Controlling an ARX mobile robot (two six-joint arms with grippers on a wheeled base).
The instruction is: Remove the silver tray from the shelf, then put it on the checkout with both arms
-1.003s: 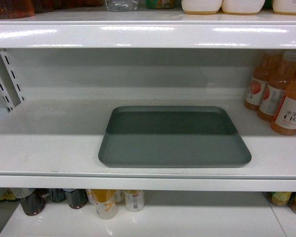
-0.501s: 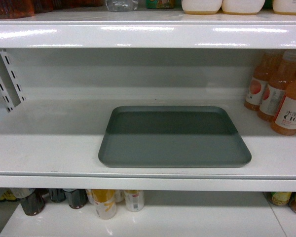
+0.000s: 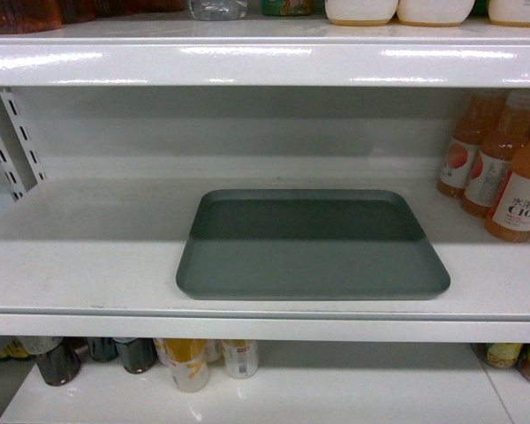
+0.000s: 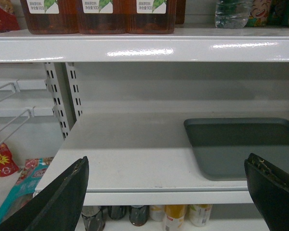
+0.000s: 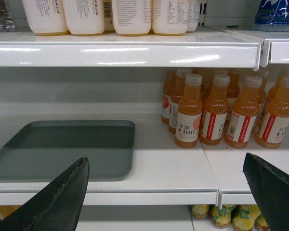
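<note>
The tray point(image 3: 311, 245) lies flat on the middle shelf point(image 3: 88, 265), near its front lip; it is grey-green with a low rim and nothing on it. The left wrist view has the tray point(image 4: 245, 144) at the right, beyond the left gripper point(image 4: 167, 166), which stands open in front of the shelf edge with nothing between its fingers. The right wrist view has the tray point(image 5: 67, 147) at the left, with the right gripper point(image 5: 164, 163) open and short of the shelf lip. Neither gripper appears in the head view. The checkout is out of view.
Orange juice bottles point(image 3: 503, 168) stand on the same shelf right of the tray, a close group point(image 5: 221, 110) in the right wrist view. The upper shelf board point(image 3: 265, 62) hangs low over the tray. Perforated uprights point(image 4: 62, 96) stand at the left. Cans point(image 3: 190, 362) stand on the shelf below.
</note>
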